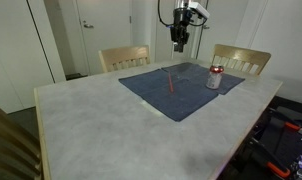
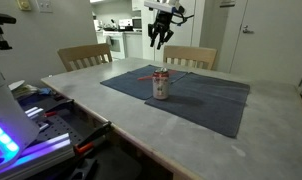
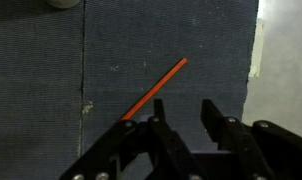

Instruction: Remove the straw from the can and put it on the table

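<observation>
The orange-red straw (image 1: 171, 80) lies flat on the dark blue cloth (image 1: 156, 95), apart from the can; it also shows in the wrist view (image 3: 156, 88) and, partly behind the can, in an exterior view (image 2: 143, 76). The silver can (image 1: 215, 77) with red markings stands upright on the cloth in both exterior views (image 2: 161, 85); only its rim edge shows at the top of the wrist view (image 3: 61, 3). My gripper (image 1: 178, 42) hangs well above the cloth, open and empty, in both exterior views (image 2: 156, 40) and in the wrist view (image 3: 181, 110). The grey marbled table (image 1: 91, 125) carries the cloth.
Two pale wooden chairs (image 1: 124, 58) (image 1: 241, 60) stand at the table's far side. A bench with tools and cables (image 2: 46, 115) sits beside the table. Bare tabletop shows beyond the cloth's edge (image 3: 286, 60).
</observation>
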Action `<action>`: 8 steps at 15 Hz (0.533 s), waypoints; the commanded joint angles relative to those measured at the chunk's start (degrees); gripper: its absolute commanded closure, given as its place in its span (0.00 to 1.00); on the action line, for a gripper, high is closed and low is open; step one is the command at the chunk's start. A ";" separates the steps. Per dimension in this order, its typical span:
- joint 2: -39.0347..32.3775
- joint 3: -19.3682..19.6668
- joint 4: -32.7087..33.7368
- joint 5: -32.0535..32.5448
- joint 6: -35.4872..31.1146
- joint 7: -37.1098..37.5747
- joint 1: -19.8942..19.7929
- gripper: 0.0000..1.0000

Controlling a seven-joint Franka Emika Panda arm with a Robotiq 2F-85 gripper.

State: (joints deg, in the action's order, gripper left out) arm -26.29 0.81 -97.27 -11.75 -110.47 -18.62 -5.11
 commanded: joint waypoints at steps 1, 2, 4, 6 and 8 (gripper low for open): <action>1.78 0.17 0.32 4.69 -0.88 1.62 0.33 0.27; 2.81 0.30 -0.10 6.25 -1.04 2.23 0.60 0.19; 4.35 0.43 -0.57 9.15 -1.04 3.56 1.03 0.05; 5.68 0.51 -0.77 11.49 -0.72 5.37 1.44 0.00; 6.49 0.48 -0.78 13.15 -0.57 7.02 1.73 0.00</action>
State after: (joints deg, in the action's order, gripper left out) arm -21.99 0.81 -96.48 -1.13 -110.85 -13.79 -4.26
